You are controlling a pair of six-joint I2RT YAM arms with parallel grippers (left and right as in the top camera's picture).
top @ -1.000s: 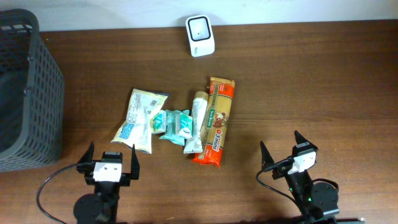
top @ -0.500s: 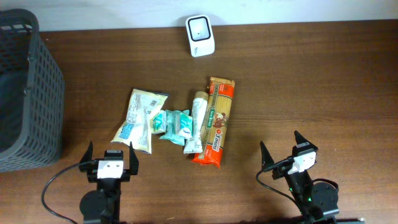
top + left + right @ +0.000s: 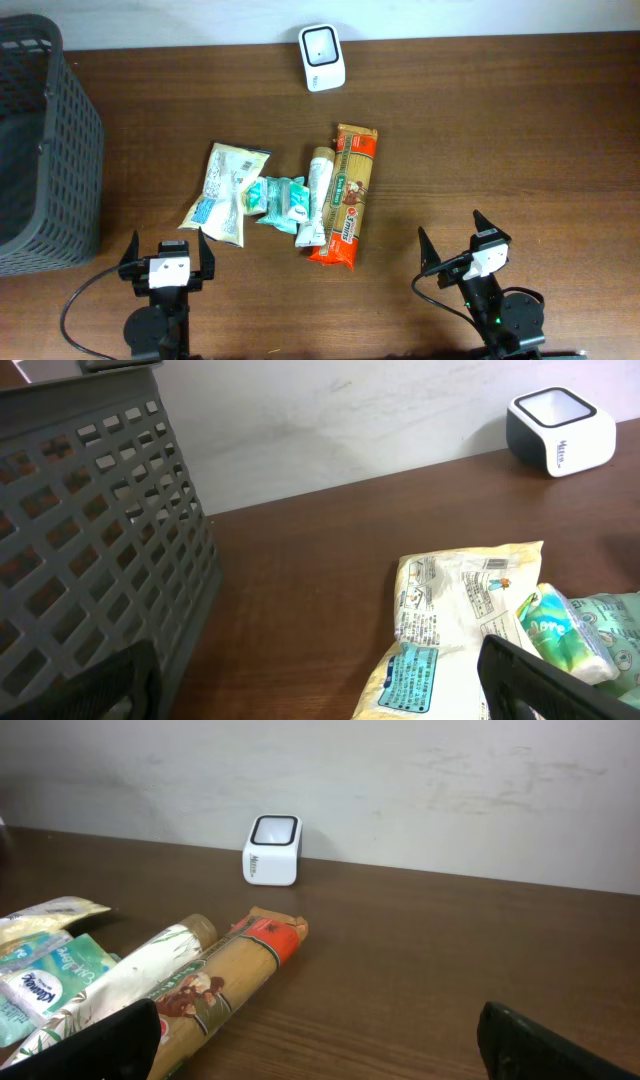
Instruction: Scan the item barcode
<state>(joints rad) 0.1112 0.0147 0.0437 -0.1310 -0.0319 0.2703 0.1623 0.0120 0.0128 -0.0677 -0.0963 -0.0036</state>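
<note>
A white barcode scanner (image 3: 322, 58) stands at the back of the table, also seen in the left wrist view (image 3: 560, 432) and the right wrist view (image 3: 272, 850). Mid-table lie a cream pouch (image 3: 222, 192), a teal tissue pack (image 3: 280, 200), a white tube (image 3: 314, 196) and an orange pasta packet (image 3: 350, 195). My left gripper (image 3: 168, 245) is open and empty, just in front of the pouch (image 3: 455, 630). My right gripper (image 3: 450, 226) is open and empty, to the right of the pasta packet (image 3: 225, 990).
A dark grey mesh basket (image 3: 40, 150) stands at the left edge, close to my left gripper and filling the left of its wrist view (image 3: 90, 530). Bare brown wood lies to the right of the items.
My left gripper has shifted a little to the left. The right arm and the items have not moved.
</note>
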